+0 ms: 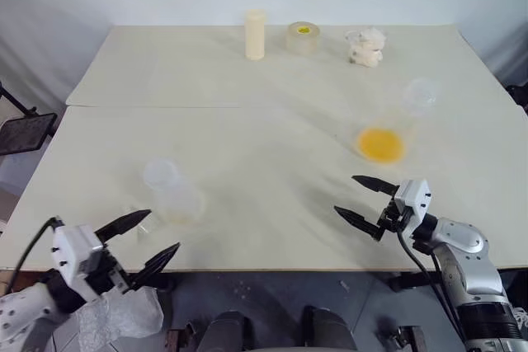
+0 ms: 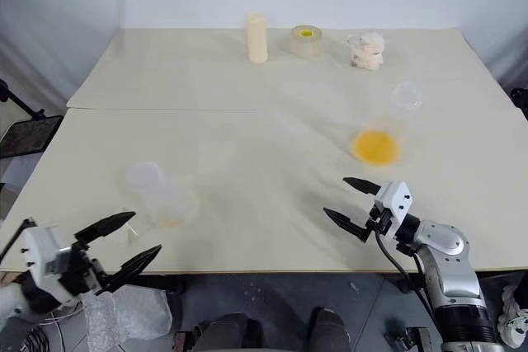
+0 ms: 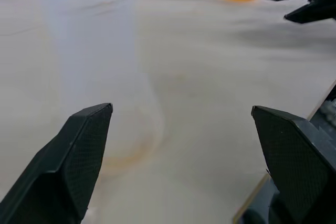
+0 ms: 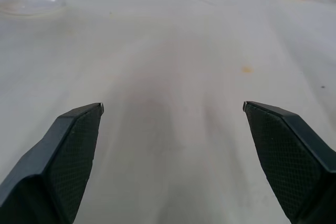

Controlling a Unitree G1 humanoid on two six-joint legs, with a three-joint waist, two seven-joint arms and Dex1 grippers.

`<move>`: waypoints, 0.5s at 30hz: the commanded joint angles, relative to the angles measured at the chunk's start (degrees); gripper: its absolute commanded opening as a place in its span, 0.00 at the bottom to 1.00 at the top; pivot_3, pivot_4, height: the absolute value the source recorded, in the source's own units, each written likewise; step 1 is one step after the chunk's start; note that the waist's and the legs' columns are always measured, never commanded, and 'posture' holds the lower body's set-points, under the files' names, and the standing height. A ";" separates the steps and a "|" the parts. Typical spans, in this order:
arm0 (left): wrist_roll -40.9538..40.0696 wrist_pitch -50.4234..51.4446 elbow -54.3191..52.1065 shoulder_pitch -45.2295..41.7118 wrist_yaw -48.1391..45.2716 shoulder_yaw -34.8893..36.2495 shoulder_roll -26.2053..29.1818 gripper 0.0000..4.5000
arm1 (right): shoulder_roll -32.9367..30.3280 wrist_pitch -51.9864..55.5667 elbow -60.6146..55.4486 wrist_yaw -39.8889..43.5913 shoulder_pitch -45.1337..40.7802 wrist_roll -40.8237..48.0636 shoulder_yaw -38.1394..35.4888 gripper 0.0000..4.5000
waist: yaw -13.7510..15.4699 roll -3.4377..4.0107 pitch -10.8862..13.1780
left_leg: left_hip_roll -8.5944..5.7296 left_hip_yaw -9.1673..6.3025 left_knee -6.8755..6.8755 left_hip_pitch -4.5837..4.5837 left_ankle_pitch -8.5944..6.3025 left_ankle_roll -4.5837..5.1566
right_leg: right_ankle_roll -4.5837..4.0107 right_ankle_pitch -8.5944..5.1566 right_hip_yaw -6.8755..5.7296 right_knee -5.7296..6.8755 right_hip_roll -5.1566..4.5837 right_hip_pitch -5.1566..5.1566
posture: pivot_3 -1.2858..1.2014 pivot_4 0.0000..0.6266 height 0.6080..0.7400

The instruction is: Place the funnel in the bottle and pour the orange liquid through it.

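Although both arms were over the near edge of the worktop (image 1: 264,237), neither held anything: the left gripper (image 1: 148,238) had its jaws spread wide just beside the bottle (image 1: 169,195), and the right gripper (image 1: 363,200) stood equally wide, empty, a little short of the orange liquid (image 1: 380,143).

The bottle stood upright on the near left of the worktop, a pale round mouth on top, with only a faint orange tint at its base in the left wrist view. The orange liquid lay as a shallow pool in a clear vessel on the right, well apart from the bottle. The funnel (image 1: 420,94) appeared to be that pale round mouth, resting in the bottle's neck; it was too transparent to be sure. At the far edge stood a cream cylinder (image 1: 255,35), a tape roll (image 1: 303,37) and a small white object (image 1: 365,47).

By this showing the task was under way: the funnel was already seated in the bottle's neck, and the whole pour remained.
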 commanded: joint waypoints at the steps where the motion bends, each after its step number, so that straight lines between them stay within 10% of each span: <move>1: -0.42 -0.55 2.70 -2.91 0.37 2.76 1.18 1.00 | 0.35 -1.39 0.30 0.89 -1.08 0.12 -0.03 0.99 | 0.06 0.00 0.00 | 0.00 0.00 0.00 0.01 0.00 0.00 | 0.00 0.00 0.01 0.02 0.00 0.00 | 0.52 0.24 1.00; 15: 4.25 -0.71 13.48 -22.84 -1.89 -7.03 4.54 1.00 | 0.72 -2.04 -0.83 0.02 -0.04 0.07 -0.86 0.99 | -0.11 -0.01 0.01 | -0.01 0.03 -0.01 0.02 -0.01 -0.02 | 0.01 0.00 -0.01 0.14 0.03 -0.04 | 0.52 0.24 1.00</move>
